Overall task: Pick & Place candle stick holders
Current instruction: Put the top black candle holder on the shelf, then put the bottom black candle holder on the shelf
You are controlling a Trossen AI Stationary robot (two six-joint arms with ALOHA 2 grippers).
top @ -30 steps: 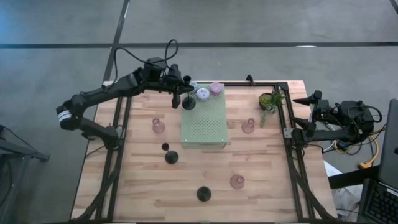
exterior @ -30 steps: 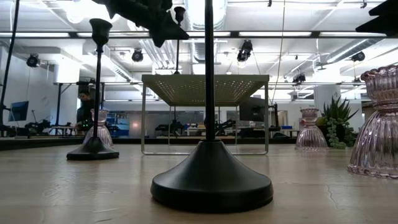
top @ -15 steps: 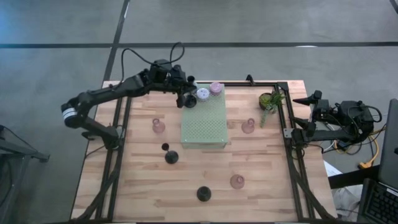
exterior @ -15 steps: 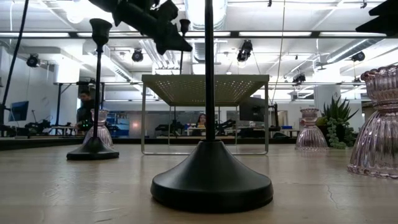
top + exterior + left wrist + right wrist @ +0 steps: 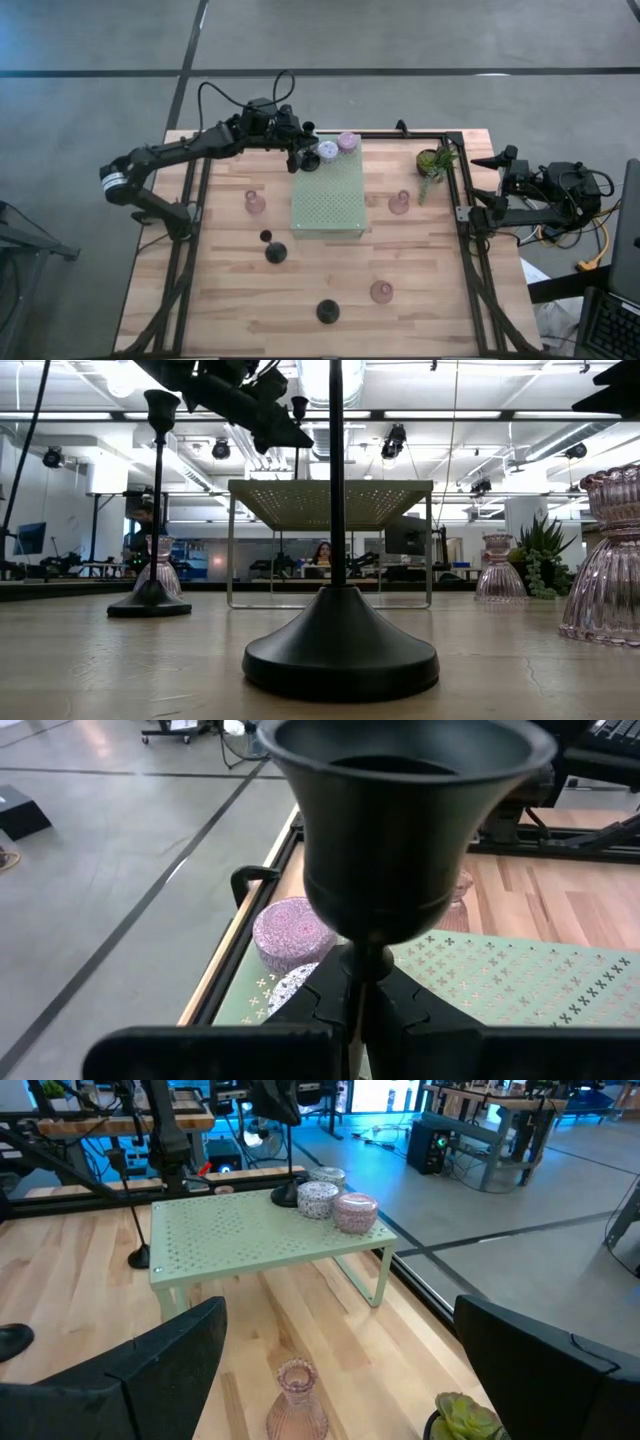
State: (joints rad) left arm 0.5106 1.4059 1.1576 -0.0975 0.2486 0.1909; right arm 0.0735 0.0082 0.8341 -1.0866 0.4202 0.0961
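Left wrist view: left end effector [image 5: 360,1005] clamped on unlabelled black candle holder [image 5: 395,820].

Pale green perforated mat [image 5: 327,196] raised mid-table toward far edge; 1 small potted plant [image 5: 434,164] near far-right corner.

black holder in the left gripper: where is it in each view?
High: black holder at the green mat's far-left corner, under the left gripper.
Low: only its thin stem and cup show, above the mat's left part.
Left wrist: its cup fills the centre, stem between the fingers.
Right wrist: base on the mat's far end.
Shared landmark: the lilac holder beside it.
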